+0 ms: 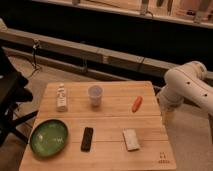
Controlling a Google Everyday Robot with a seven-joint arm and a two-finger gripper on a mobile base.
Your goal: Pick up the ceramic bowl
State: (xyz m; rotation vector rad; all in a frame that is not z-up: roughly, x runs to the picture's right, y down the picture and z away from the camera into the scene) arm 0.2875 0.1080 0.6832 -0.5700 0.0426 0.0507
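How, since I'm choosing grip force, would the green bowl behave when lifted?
The ceramic bowl looks glossy, so it is probably rigid, slippery and breakable. Wide and shallow, it likely won't tip. The gripper hangs at the right edge of the table.

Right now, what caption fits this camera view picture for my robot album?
Glossy round green ceramic bowl sits at the near-left corner of the wooden table; the gripper hangs beside its right edge.

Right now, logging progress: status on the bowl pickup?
Gripper off right edge of table. Ceramic bowl front-left corner, untouched. Black device beside it, not touching.
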